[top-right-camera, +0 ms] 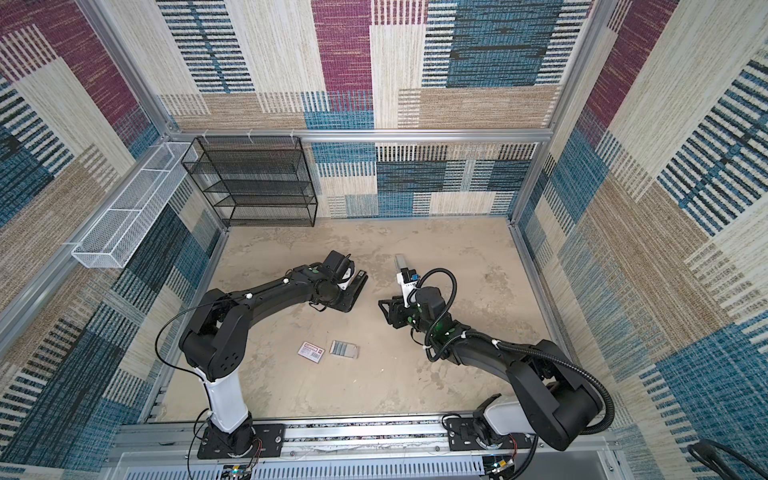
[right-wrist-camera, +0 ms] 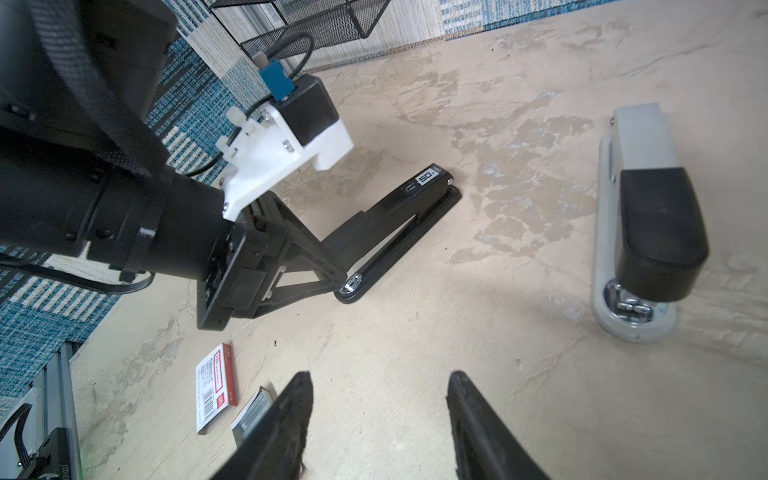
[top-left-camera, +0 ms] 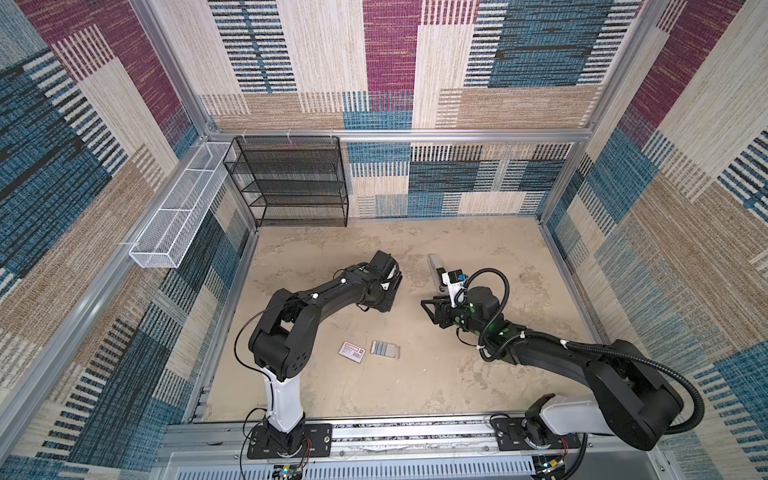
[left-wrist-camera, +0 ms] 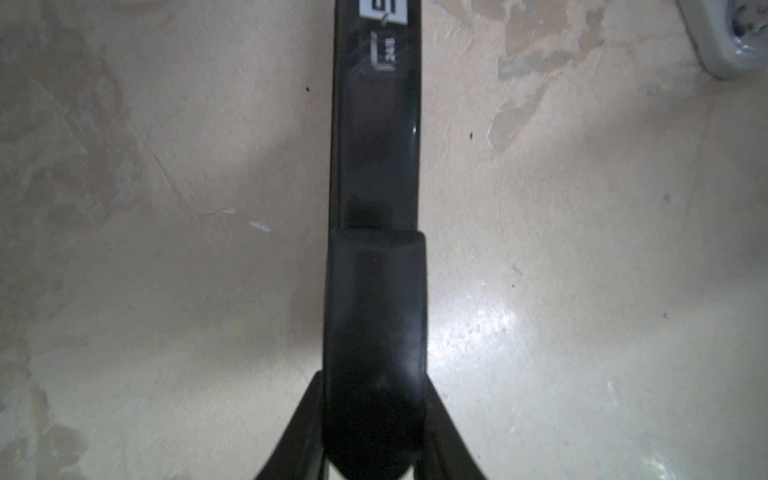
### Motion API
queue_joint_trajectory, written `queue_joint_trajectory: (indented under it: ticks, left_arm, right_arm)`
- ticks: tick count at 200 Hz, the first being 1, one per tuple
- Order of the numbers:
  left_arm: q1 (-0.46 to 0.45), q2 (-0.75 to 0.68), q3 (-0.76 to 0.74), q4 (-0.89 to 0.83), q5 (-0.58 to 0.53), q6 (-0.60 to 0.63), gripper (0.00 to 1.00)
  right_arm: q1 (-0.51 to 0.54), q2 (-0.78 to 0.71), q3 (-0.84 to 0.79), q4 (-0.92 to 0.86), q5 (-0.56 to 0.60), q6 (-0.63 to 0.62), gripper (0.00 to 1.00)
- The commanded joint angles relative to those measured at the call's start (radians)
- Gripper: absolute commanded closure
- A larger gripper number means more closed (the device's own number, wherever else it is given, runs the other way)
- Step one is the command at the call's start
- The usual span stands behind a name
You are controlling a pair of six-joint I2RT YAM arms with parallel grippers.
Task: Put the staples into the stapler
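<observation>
A long black stapler (top-right-camera: 357, 286) lies flat on the beige table (top-left-camera: 332, 395). My left gripper (left-wrist-camera: 374, 376) is shut on the black stapler's (left-wrist-camera: 376, 166) front end, one finger pressed against each side; the right wrist view shows this grip (right-wrist-camera: 332, 266) on the stapler (right-wrist-camera: 407, 208). The staples (top-left-camera: 385, 349) (top-right-camera: 344, 349) lie as grey strips in a small flat tray (right-wrist-camera: 253, 415), beside their white box with a red label (top-left-camera: 353, 350) (right-wrist-camera: 216, 386). My right gripper (right-wrist-camera: 380, 378) hovers open and empty over bare table, right of the tray.
A second stapler, grey with a black top (right-wrist-camera: 640, 232) (top-left-camera: 436, 268), lies behind my right wrist. A black mesh shelf (top-left-camera: 291, 183) stands at the back left, and a white wire basket (top-left-camera: 178, 208) hangs on the left wall.
</observation>
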Motion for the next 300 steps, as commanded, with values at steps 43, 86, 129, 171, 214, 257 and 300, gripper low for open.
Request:
queue_joint_trajectory:
  ticks: [43, 86, 129, 171, 214, 257, 300]
  left_arm:
    - [0.0, 0.083, 0.161, -0.065, 0.054, -0.058, 0.8]
    - [-0.001, 0.208, 0.339, -0.107, 0.093, -0.117, 0.79]
    - [-0.013, 0.297, 0.486, -0.149, 0.117, -0.15, 0.56]
    - [-0.021, 0.258, 0.483, -0.174, 0.105, -0.143, 0.52]
    - [-0.02, 0.097, 0.342, -0.147, 0.04, -0.129, 0.51]
    - [-0.011, -0.085, 0.115, -0.068, -0.067, -0.109, 0.43]
    - [0.01, -0.27, -0.091, 0.013, -0.096, -0.135, 0.0]
  right_arm:
    - [-0.027, -0.083, -0.031, -0.016, 0.033, 0.018, 0.44]
    - [-0.043, -0.15, -0.06, -0.045, 0.054, 0.019, 0.43]
    - [-0.052, -0.187, -0.079, -0.064, 0.065, 0.023, 0.43]
    - [-0.06, -0.203, -0.074, -0.076, 0.068, 0.017, 0.42]
    - [-0.064, -0.202, -0.036, -0.111, 0.066, 0.007, 0.37]
    - [-0.066, -0.212, -0.018, -0.143, 0.072, 0.0, 0.3]
    - [-0.066, -0.222, -0.023, -0.163, 0.077, 0.009, 0.26]
